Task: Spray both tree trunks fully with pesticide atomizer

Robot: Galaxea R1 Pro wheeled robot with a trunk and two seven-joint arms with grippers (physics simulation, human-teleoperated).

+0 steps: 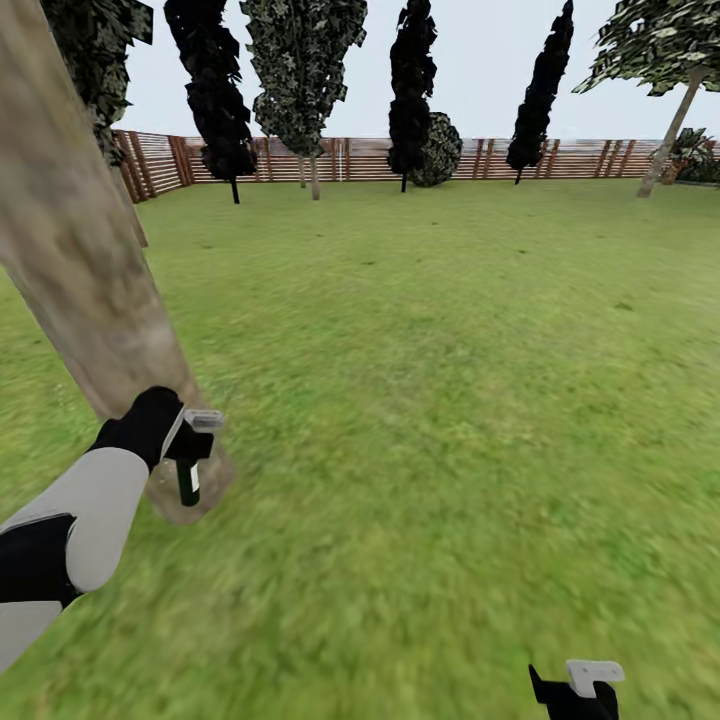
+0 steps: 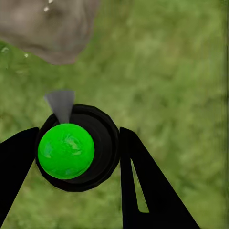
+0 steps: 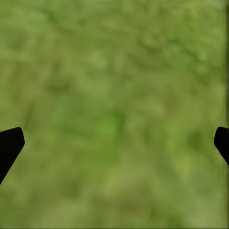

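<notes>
Close at the left of the head view, a thick mottled tree trunk [image 1: 80, 260] slants from the upper left corner down to the grass lawn [image 1: 430, 380], its foot at about the lower left third of the frame. The left gripper [image 1: 188, 455] hangs right in front of the trunk's base, on a white and black forearm coming in from the lower left edge. Its jaws pinch the pesticide atomizer [image 1: 188, 480], a small dark bottle that hangs below the fingers. From the left wrist view, the atomizer [image 2: 78, 148] appears as a round black body with a bright green ball on top, squeezed between the two black fingers [image 2: 143, 186]; a small grey cone leaves it toward the trunk's base [image 2: 52, 28], which lies near it in the upper left of that frame.

At the bottom right edge of the head view sits the right gripper [image 1: 575, 695]. In the right wrist view its fingertips [image 3: 9, 143] stand at the far left and right edges, spread wide over bare grass [image 3: 114, 109].

Across the top of the head view, a brown slat fence [image 1: 350, 158] runs behind narrow black columnar trees [image 1: 412, 90].
</notes>
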